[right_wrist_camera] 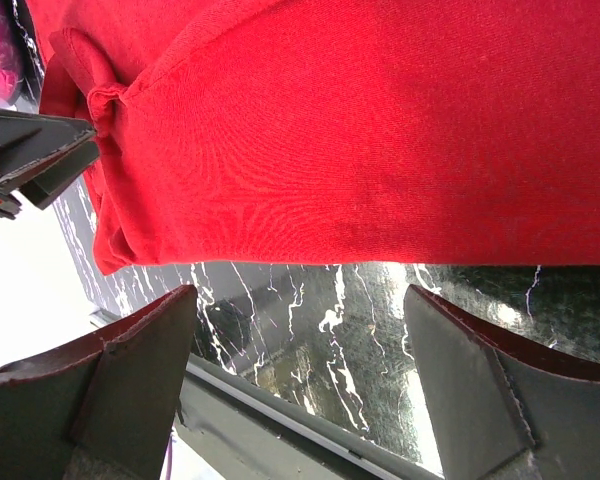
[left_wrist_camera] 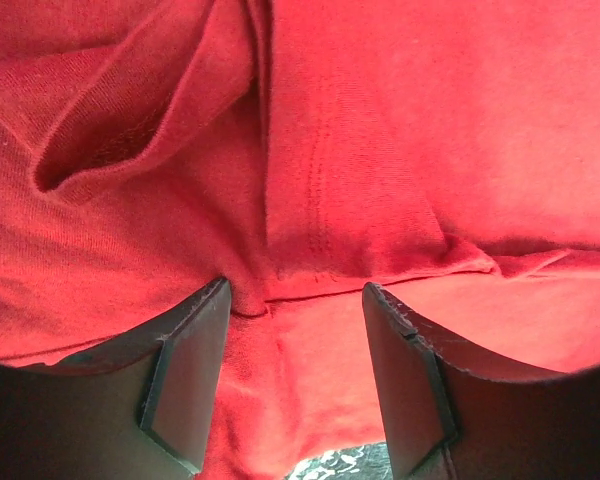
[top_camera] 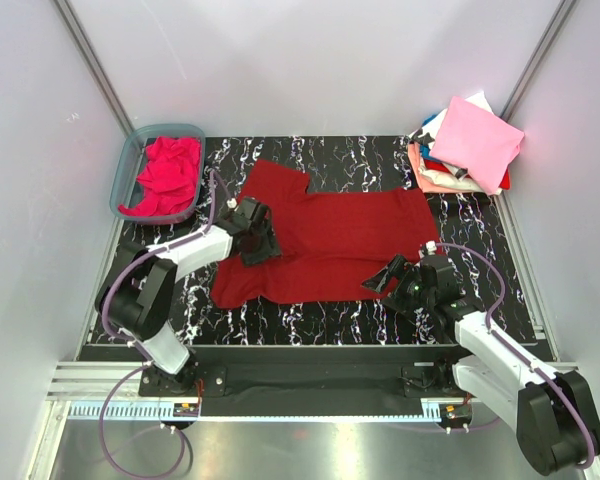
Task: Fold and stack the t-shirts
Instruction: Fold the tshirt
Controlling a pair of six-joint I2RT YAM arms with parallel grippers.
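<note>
The dark crimson cloth t-shirt (top_camera: 330, 240) lies unfolded on my black marbled surface (top_camera: 310, 322). My left hand (left_wrist_camera: 295, 320) and right hand (right_wrist_camera: 298, 330) hover over it, fingers apart. At far right, the folded pastel shirt stack (top_camera: 467, 150); the bright magenta t-shirt (top_camera: 168, 172) sits unfolded in the translucent plastic tub (top_camera: 119, 188).

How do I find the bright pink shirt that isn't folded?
Start at the black marbled table and go to its far left corner, where a see-through blue-grey tub sits. The magenta-pink t-shirt lies crumpled inside it, unlike the dark red t-shirt spread flat mid-table and the folded stack at far right.
</note>
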